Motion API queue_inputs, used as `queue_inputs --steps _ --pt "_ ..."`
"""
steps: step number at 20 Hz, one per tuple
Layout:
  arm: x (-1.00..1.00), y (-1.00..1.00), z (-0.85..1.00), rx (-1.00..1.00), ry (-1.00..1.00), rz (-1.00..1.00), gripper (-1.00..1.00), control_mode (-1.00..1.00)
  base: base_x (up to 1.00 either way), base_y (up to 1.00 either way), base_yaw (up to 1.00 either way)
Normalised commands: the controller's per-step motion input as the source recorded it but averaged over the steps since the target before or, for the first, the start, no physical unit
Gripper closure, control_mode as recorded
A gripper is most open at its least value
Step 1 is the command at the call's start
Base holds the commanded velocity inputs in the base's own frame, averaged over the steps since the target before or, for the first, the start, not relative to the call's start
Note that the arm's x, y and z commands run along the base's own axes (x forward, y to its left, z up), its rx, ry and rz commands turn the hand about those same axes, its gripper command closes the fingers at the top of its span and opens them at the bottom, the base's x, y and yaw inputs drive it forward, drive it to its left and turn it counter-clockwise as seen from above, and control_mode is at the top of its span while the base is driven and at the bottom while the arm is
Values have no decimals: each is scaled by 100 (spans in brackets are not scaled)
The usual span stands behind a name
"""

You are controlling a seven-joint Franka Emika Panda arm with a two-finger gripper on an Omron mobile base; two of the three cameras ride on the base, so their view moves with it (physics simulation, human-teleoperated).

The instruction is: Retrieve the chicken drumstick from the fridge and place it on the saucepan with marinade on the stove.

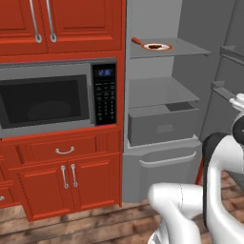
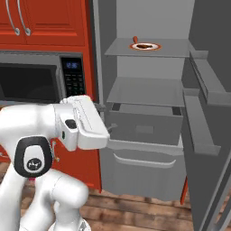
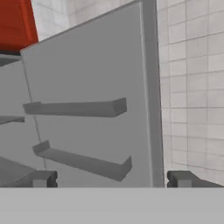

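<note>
Now, gripper (image 3: 111,178): the two finger tips are seen spread wide at the bottom of the hand view, with nothing between them.
Arm pose: the hand is held high, at about the height of the top shelf, and it is pointed sideways at the inner face of the open fridge door (image 3: 92,100), not at the shelves.
Fridge (image 1: 162,95): it is standing open, just ahead of the arm.
Chicken drumstick (image 2: 143,46): a dark lump is seen on a white orange-rimmed plate (image 2: 154,46) on the top shelf (image 2: 171,48), at about the hand's height and further back.
Long axis: too small to be told.
Key relation: the drumstick lies deeper inside; it is judged that the hand must be turned towards it.
</note>
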Motion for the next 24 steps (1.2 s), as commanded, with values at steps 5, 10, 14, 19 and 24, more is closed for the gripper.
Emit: queue_inputs --steps 5,10,14,19,24 --pt "0 41 9 13 26 34 -100 -100 0 0 0" --pt "-4 9 0 6 12 36 -100 -100 0 0 0" --pt "-11 20 1 8 6 32 -100 -100 0 0 0" --pt "-9 5 6 13 2 24 -100 -100 0 0 0" --pt "-14 17 5 3 1 20 -100 -100 0 0 0"
